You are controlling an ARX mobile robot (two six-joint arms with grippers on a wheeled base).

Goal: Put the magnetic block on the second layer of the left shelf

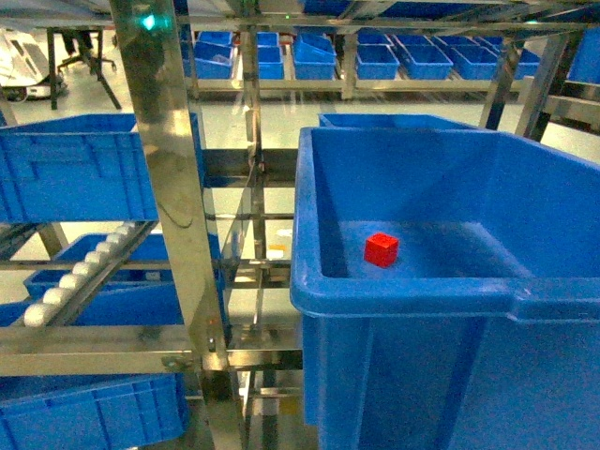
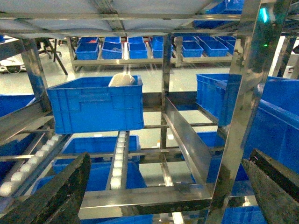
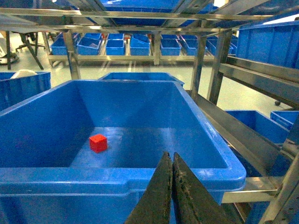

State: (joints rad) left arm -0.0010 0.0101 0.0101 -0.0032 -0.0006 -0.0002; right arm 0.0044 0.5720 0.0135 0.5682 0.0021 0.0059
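A steel rack (image 1: pixel 173 187) with perforated uprights fills all three views, its levels carrying blue crates. The largest thing near the robot is a deep blue crate (image 1: pixel 441 309) on the right of the head view, seen again from the right wrist camera (image 3: pixel 117 179), which looks over its near rim. The left wrist camera shows a different part of the rack: a smaller blue crate (image 2: pixel 96 102) sitting on a level with white-roller rails (image 2: pixel 119 156), with a pale rounded object (image 2: pixel 122 80) showing above its rim, too indistinct to name. That object is not visible in the head view, where the same crate (image 1: pixel 80 169) appears at the left edge.

The magnetic block (image 1: pixel 382 249) is a small, bright-red cube with plain faces, tiny against the crate. It rests on the floor of the deep blue crate, apart from the walls; the right wrist view places it (image 3: pixel 98 143) left of the crate's middle.

The right gripper (image 3: pixel 172 161) has its dark fingers pressed together with only a thin seam between them, holding nothing, hanging just over the crate's near rim. The left gripper (image 2: pixel 163 186) is spread wide, one finger (image 2: pixel 60 191) at each lower corner of its view, empty.
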